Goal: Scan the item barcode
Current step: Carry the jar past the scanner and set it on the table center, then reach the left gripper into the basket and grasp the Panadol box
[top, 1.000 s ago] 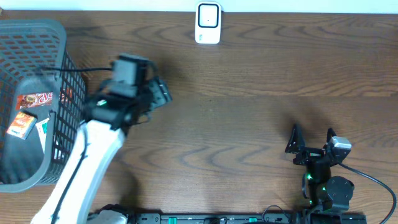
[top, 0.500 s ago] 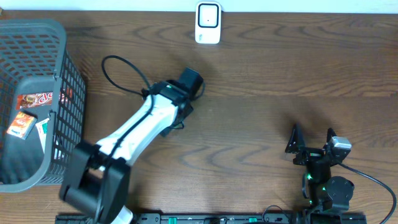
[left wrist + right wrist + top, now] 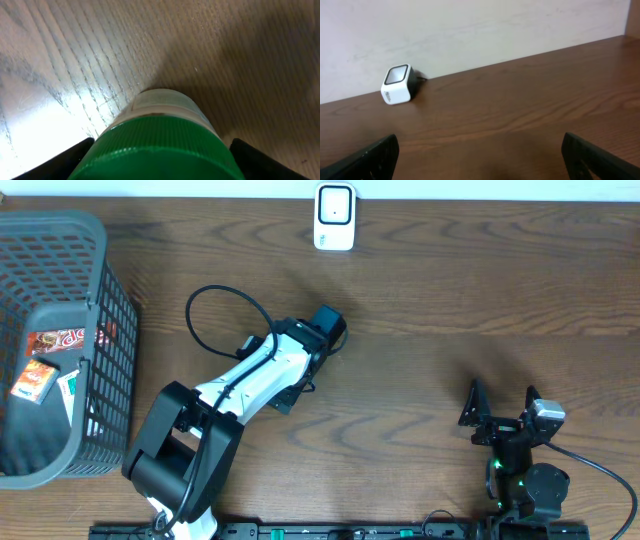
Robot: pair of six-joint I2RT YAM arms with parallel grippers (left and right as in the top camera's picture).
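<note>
A white bottle with a green ribbed cap (image 3: 160, 150) fills the left wrist view, cap toward the camera and body pointing away, standing on the wood. My left gripper (image 3: 161, 142) stands open, one finger at each side of the cap, with a sliver of table showing by the right finger. From overhead, the left gripper (image 3: 325, 330) is low over the middle of the table and hides the bottle. The white barcode scanner (image 3: 334, 217) stands at the far edge, also seen as the scanner (image 3: 397, 84). My right gripper (image 3: 500, 402) rests open at the front right with nothing in it.
A grey mesh basket (image 3: 100, 240) sits at the left edge with several packets (image 3: 55, 345) inside. A black cable (image 3: 215, 300) loops over the left arm. The wall runs behind the scanner.
The left arm swung from beside the basket rightward to the middle of the table and came down low. Its jaws have widened around the bottle. The right arm has not moved.
</note>
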